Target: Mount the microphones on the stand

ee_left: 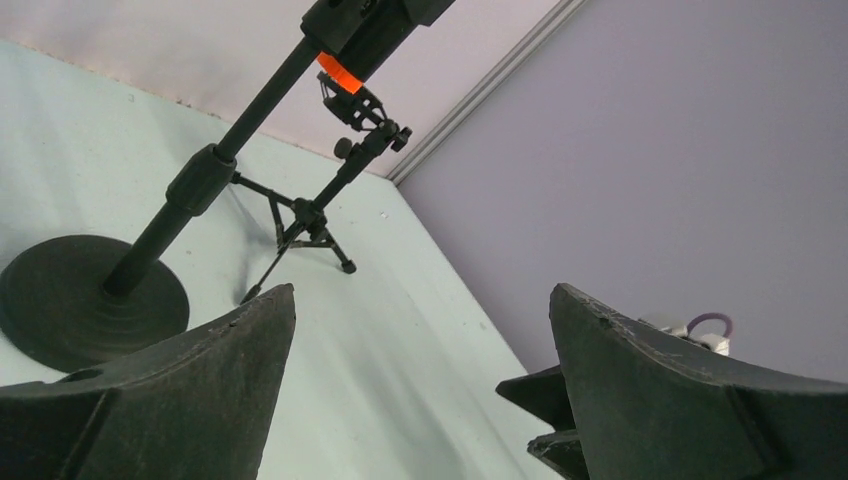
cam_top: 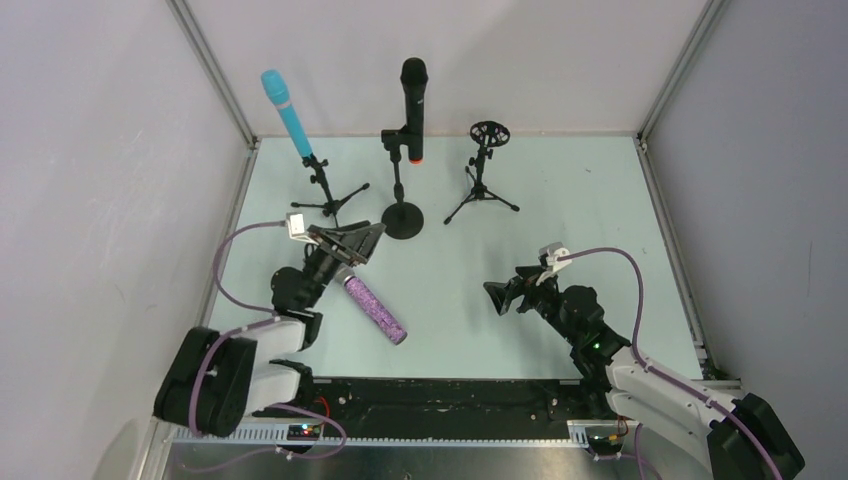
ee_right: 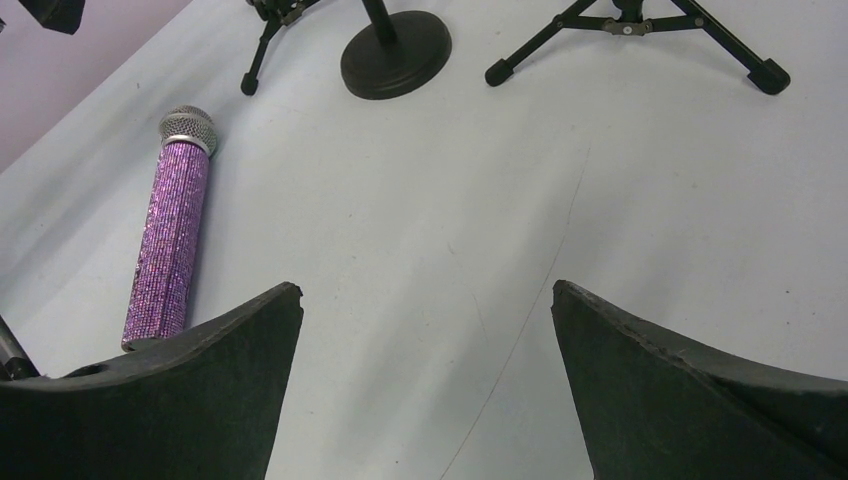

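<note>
Pale green table [cam_top: 560,200], walls left, back, right; open floor mid-table between arms.
Three black stands: left tripod stand [cam_top: 325,190], round-base stand [cam_top: 402,215], right tripod stand [cam_top: 482,185].
Three mics: turquoise microphone [cam_top: 287,113] on left tripod stand; black microphone with orange end [cam_top: 413,105] on round-base stand; purple glitter microphone with silver mesh head [cam_top: 376,310] flat on table, just beside left gripper [cam_top: 365,245].
Left gripper and right gripper [cam_top: 500,295]: jaws spread wide, grasping nothing.

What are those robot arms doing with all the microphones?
They are putting microphones onto stands. The turquoise microphone and the black microphone already sit in theirs. The purple glitter microphone lies flat on the table, and nothing holds it. The third stand, at the right, has an empty holder. The left gripper is open just by the purple one's far end. The right gripper is open and empty too.
</note>
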Controlling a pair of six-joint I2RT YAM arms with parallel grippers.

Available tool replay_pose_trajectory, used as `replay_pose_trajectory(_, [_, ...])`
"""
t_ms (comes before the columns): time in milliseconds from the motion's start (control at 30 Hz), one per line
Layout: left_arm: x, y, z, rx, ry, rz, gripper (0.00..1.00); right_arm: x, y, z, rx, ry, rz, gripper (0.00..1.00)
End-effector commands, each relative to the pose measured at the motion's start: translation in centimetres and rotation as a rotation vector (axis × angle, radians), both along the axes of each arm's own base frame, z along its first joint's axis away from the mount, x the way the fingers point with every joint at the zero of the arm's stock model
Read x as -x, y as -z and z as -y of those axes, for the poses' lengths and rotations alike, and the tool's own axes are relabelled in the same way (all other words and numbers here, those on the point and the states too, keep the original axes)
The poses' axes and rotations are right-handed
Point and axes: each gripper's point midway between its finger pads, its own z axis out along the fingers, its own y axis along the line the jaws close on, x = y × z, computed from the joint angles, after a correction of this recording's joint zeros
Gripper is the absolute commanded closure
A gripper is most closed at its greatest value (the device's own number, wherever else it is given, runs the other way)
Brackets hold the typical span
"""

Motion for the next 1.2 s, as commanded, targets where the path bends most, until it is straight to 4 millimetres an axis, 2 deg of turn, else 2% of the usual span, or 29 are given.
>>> replay_pose_trajectory(0, [0.1, 0.9, 1.0, -0.179, 0.012, 0.0, 0.0, -0.8, -2.8, -0.3, -0.054, 0.018, 0.061, 0.01])
replay_pose_trajectory(133, [-0.4, 2.0, 1.7, -0.4, 0.011, -0.082, 0.0, -0.9, -2.6, -0.2, -0.05, 0.022, 0.056, 0.01])
replay_pose_trajectory(267, [-0.4, 2.4, 1.2, -0.557, -0.02, -0.151, 0.0, -1.3, -2.6, -0.1, -0.046, 0.043, 0.039, 0.01])
replay_pose_trajectory(500, [0.0, 3.4, -0.9, -0.803, -0.081, -0.251, 0.0, -2.3, -3.0, -0.2, -0.02, 0.074, 0.016, 0.01])
replay_pose_trajectory(633, [0.4, 3.7, -2.6, -0.969, -0.115, -0.287, 0.0, -3.6, -4.6, 0.2, -0.01, 0.135, 0.021, 0.01])
replay_pose_trajectory(867, [0.4, 1.0, -6.2, -1.175, -0.282, -0.138, 0.0, -6.0, -6.4, 1.4, 0.039, 0.234, 0.011, 0.0])
replay_pose_trajectory(900, [0.5, 0.7, -6.4, -1.189, -0.292, -0.124, 0.0, -6.5, -7.2, 1.6, 0.029, 0.248, 0.013, 0.0])
replay_pose_trajectory(933, [0.6, 0.3, -6.6, -1.211, -0.297, -0.097, 0.0, -6.9, -7.1, 1.6, 0.034, 0.258, 0.001, 0.01])
replay_pose_trajectory(967, [0.6, 0.2, -6.8, -1.221, -0.301, -0.088, 0.0, -7.4, -7.9, 1.7, 0.025, 0.274, -0.005, 0.01])
replay_pose_trajectory(1000, [0.7, 0.1, -6.9, -1.24, -0.302, -0.072, 0.0, -7.8, -7.5, 1.8, 0.036, 0.288, -0.025, 0.01])
replay_pose_trajectory(1033, [0.7, 0.0, -7.0, -1.26, -0.302, -0.056, 0.0, -8.4, -8.3, 2.0, 0.031, 0.306, -0.039, 0.01])
replay_pose_trajectory(1067, [0.7, 0.0, -7.0, -1.269, -0.294, -0.048, 0.0, -8.8, -7.8, 1.9, 0.049, 0.312, -0.067, 0.01])
replay_pose_trajectory(1100, [0.8, 0.2, -7.0, -1.289, -0.288, -0.036, 0.0, -9.4, -8.7, 2.0, 0.054, 0.321, -0.076, 0.01])
replay_pose_trajectory(1133, [0.9, 0.3, -7.0, -1.296, -0.281, -0.032, 0.0, -9.8, -8.1, 1.9, 0.078, 0.319, -0.105, 0.01])
replay_pose_trajectory(1167, [1.0, 0.6, -7.0, -1.304, -0.277, -0.03, 0.0, -10.3, -9.1, 2.0, 0.085, 0.325, -0.112, 0.01])
